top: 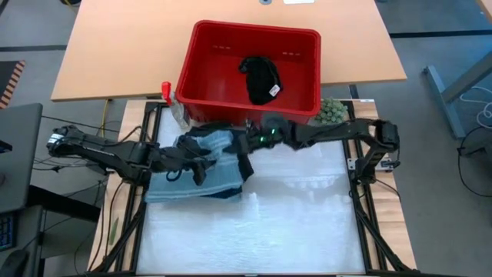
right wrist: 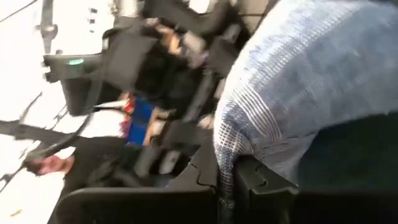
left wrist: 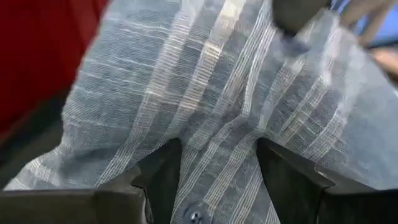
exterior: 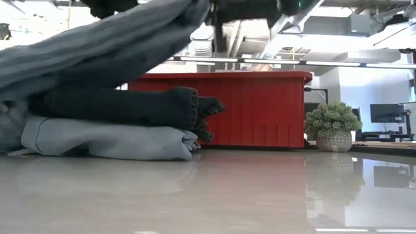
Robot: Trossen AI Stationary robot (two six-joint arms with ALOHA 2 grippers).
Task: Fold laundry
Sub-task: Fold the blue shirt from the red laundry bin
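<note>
Laundry is sitting in a pile just in front of the red basket [top: 201, 73], and both grippers are working on its top piece, a grey-blue striped shirt [left wrist: 217, 106].

In the left wrist view, the left gripper [left wrist: 217, 180] is holding its two dark fingers [left wrist: 163, 174] apart with the striped cloth bunched between them; a shirt button is showing just by the fingertips. From above, the left gripper [top: 201, 163] is in the air above the pile.

In the right wrist view, the right gripper [right wrist: 227, 177] is pressing its fingers [right wrist: 255, 180] together on a fold of the striped shirt [right wrist: 298, 81], which is bulging up just beyond the fingertips. From above, the right gripper [top: 244, 142] is reaching in from the right and meeting the pile's top edge, close beside the left gripper.

In the low view, the striped shirt [exterior: 97, 45] is stretching up and away from the pile toward the grippers overhead. Under it, a dark navy garment [exterior: 130, 104] is lying folded on a light blue garment [exterior: 110, 140], which is resting on the table [exterior: 260, 195].

Beyond the fingers, inside the basket, a black garment [top: 261, 77] with a white tag is lying in a heap. Just outside the basket's right near corner, a small green potted plant [top: 332, 110] is sitting on the table, well apart from both grippers.
</note>
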